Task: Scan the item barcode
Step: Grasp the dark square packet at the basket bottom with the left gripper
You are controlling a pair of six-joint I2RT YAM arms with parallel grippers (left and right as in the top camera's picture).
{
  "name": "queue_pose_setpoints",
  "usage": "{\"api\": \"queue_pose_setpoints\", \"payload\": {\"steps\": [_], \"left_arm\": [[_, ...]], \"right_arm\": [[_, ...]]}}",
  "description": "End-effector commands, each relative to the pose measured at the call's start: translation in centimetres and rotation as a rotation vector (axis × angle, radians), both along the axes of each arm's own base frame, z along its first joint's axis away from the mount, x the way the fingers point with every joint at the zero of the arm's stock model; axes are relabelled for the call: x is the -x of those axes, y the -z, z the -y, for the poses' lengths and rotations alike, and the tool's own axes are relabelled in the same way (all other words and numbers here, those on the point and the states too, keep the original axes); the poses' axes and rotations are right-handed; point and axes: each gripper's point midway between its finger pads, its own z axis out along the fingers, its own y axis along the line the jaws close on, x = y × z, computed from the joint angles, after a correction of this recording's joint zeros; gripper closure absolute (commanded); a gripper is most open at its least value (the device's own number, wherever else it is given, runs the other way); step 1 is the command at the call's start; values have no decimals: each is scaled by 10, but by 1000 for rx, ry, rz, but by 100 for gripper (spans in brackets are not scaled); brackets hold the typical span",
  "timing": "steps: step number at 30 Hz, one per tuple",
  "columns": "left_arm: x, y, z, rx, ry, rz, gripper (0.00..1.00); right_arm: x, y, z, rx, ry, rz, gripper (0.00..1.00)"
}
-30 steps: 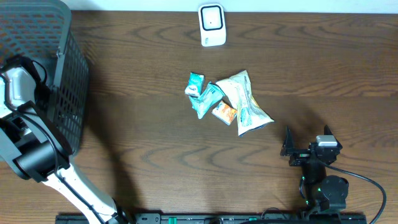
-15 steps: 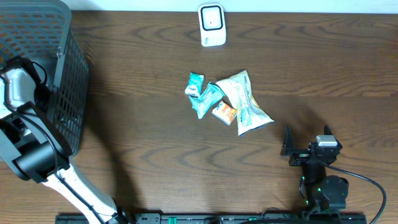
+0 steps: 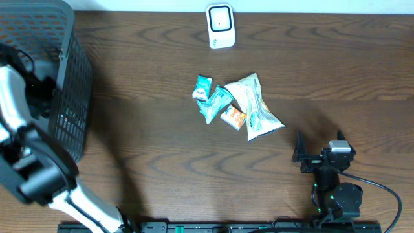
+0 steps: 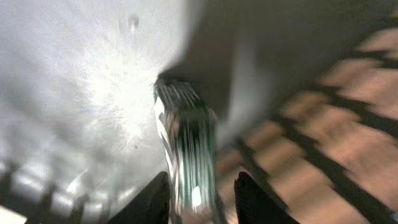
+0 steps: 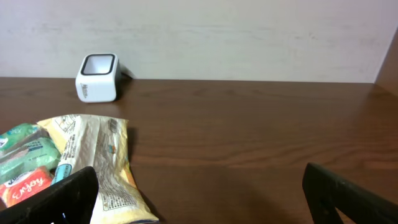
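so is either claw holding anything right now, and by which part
The left claw seems to hold nothing, with a small green and white packet below it, though the view is blurred. The right claw is open and empty.

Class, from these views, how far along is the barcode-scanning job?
Done: nothing that shows; the pile of packets lies mid-table, apart from the scanner. In hand: the left gripper is at the basket with a green-and-white packet below its fingers, not held. Left: carrying a packet to the scanner. The right gripper rests open.
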Motion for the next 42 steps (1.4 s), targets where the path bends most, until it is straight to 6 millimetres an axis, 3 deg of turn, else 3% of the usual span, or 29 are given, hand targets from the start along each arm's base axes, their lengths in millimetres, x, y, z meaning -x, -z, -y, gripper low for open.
{"api": "queue_pose_setpoints", "payload": {"steps": [1,5,6,8,10,13,17,22,32,42], "left_arm": [[-7,-68,2,-80,11,176,76],[0,-114,2,-169,7,287,75],[3,-121,0,-196,1,295,64],[10,-128,-5,-245,-13,284,59],[15,-126,-9,-266,-22,254,45],[17,-111,-10,-255,-23,215,31],[15,-80,-13,-225,-22,148,27],[4,-39,-19,-166,-51,81,14],[-12,27,-19,-79,-52,-11,12],[-27,56,1,-58,24,-53,12]], "right_arm": [[0,0,-1,11,-3,1,1],[0,0,-1,11,-3,1,1],[0,0,-1,11,-3,1,1],[0,0,-1,11,-3,1,1],[0,0,-1,11,-3,1,1],[0,0,-1,11,-4,1,1],[0,0,-1,11,-3,1,1],[0,0,-1,11,-3,1,1],[0,0,-1,11,-3,1,1],[0,0,-1,11,-3,1,1]]}}
